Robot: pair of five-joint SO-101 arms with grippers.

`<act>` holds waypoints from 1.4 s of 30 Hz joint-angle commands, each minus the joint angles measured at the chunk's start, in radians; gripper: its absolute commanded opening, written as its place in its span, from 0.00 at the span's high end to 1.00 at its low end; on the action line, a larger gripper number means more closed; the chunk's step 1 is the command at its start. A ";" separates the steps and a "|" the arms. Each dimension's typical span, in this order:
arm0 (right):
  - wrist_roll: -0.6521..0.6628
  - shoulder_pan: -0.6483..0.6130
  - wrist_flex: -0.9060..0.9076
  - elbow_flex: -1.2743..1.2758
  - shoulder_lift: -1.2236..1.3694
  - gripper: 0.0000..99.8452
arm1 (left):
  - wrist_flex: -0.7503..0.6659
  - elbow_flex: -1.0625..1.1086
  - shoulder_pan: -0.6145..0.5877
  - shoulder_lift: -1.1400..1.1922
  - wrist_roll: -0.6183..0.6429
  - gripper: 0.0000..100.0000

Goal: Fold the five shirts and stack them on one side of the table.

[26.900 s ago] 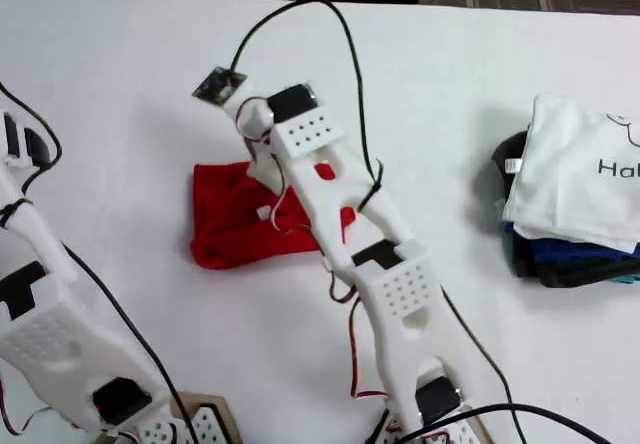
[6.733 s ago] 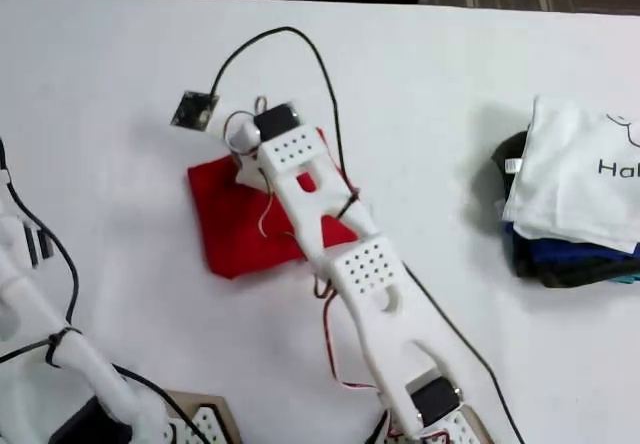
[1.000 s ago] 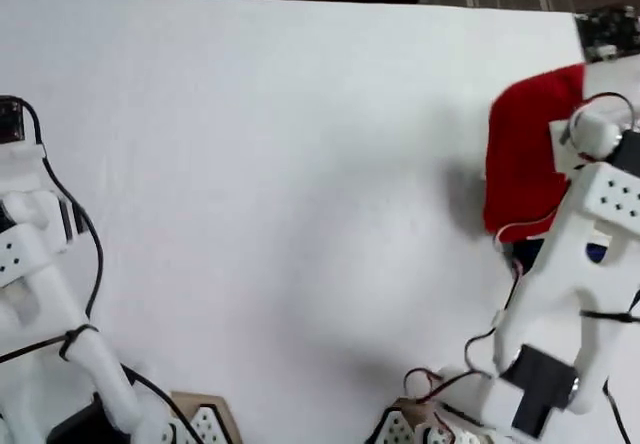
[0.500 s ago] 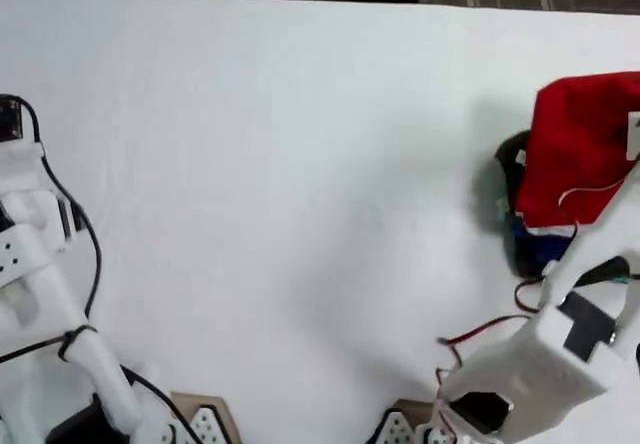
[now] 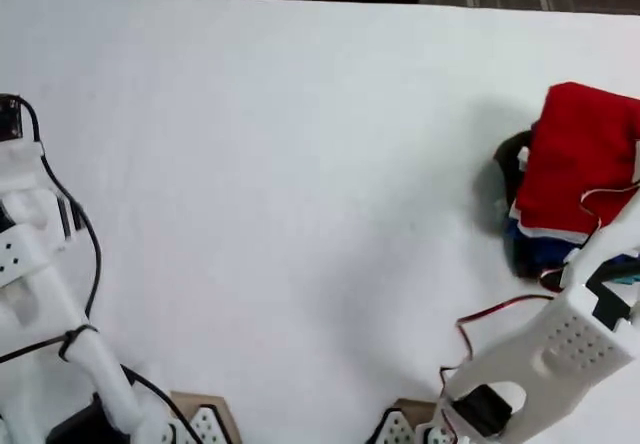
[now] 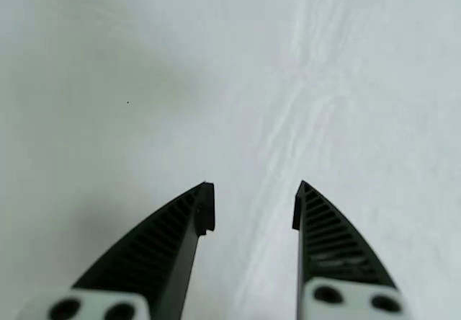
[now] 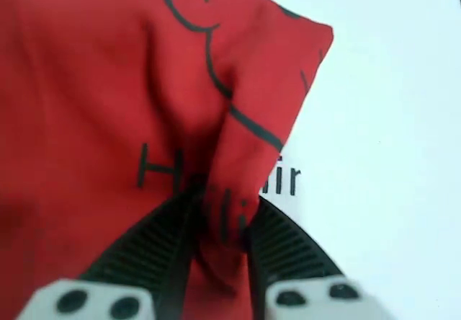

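Two hands: one clenched on cloth, one released over bare table.
Right hand (image 7: 216,212): its dark ribbed fingers (image 7: 284,251) were pinched shut on a raised ridge of the red shirt (image 7: 108,82), the fold squeezed up between them.
Writing on the red shirt: dark printed letters ran across the cloth just ahead of the fingers, partly swallowed by the pinched fold; a thin curved line drawing sat farther up, toward the shirt's far corner.
Look of the red shirt: bright red and folded into a compact block with a few soft creases; in the high view (image 5: 585,154) it was a rounded rectangle.
Place of the red shirt: on top of the stack (image 5: 535,239), at the right edge of the table (image 5: 300,164).
Stack beneath: a white shirt (image 5: 545,232) showed as a thin edge right under the red, a blue layer (image 5: 535,252) lay below that, and a black garment (image 5: 508,159) stuck out on the stack's left side.
White shirt, wrist view: a strip (image 7: 284,194) showed beside the red corner, with more dark lettering on it.
Right arm (image 5: 560,354): white, angled up from the near edge toward the stack.
Left hand (image 6: 252,208): jaws spread apart with nothing between them, above plain white table.
Left arm (image 5: 40,264): at the left edge of the table, well apart from the stack.
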 commanded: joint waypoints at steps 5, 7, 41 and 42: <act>0.000 0.004 0.027 -0.057 -0.033 0.82 | -0.015 -0.002 0.032 -0.034 0.000 0.80; -0.043 -0.001 0.027 -0.069 -0.067 0.84 | -0.012 -0.002 0.049 -0.034 0.003 0.80; 0.021 -0.193 0.317 0.104 -0.489 0.87 | 0.003 -0.022 0.057 -0.055 0.000 0.80; 0.046 -0.226 0.360 0.106 -0.541 0.87 | 0.018 -0.033 0.055 -0.080 -0.005 0.80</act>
